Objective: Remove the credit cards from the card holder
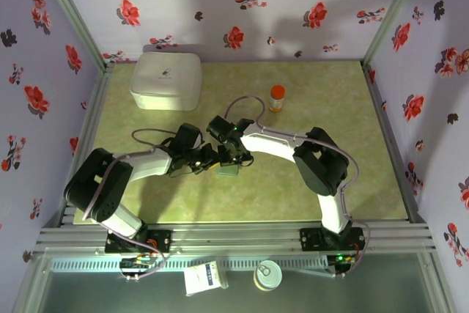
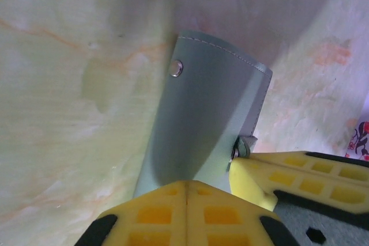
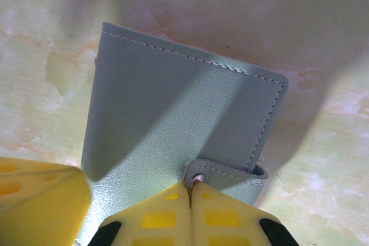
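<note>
Left wrist view: left end effector (image 2: 187, 194) is closed on the near edge of the card holder (image 2: 207, 119). Right end effector (image 3: 192, 191) pinches its snap tab (image 3: 228, 172). It is folded shut, mid-bench (image 1: 315, 181).

White box (image 1: 166, 80), orange bottle (image 1: 276, 97), marbled table (image 1: 352, 181)

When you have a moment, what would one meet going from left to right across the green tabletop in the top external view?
white box → card holder → small orange bottle
</note>
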Robot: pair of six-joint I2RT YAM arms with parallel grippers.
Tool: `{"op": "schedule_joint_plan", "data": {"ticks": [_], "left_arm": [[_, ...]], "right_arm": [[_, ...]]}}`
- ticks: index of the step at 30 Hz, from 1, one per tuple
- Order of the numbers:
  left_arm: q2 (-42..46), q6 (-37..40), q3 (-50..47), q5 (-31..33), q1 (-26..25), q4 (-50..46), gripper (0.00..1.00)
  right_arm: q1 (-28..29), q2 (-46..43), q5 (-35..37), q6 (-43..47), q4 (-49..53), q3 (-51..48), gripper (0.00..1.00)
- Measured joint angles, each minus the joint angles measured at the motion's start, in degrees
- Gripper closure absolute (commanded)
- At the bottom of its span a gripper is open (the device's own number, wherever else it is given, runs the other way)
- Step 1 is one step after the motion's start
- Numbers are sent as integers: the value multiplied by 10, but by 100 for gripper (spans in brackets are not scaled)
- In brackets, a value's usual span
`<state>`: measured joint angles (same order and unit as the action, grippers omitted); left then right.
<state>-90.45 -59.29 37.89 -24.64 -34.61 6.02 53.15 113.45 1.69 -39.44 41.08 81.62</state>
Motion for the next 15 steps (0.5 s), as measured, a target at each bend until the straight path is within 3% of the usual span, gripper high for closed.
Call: {"op": "schedule_joint_plan", "data": {"ticks": [7,15], "left_arm": [[-34,-21,1,-18,-2,34,100],[-71,-28,1,-58,5,89,100]], "right_arm": [[-1,-4,2,0,-5,-6,100],[3,-2,57,0,31,6,100]]}}
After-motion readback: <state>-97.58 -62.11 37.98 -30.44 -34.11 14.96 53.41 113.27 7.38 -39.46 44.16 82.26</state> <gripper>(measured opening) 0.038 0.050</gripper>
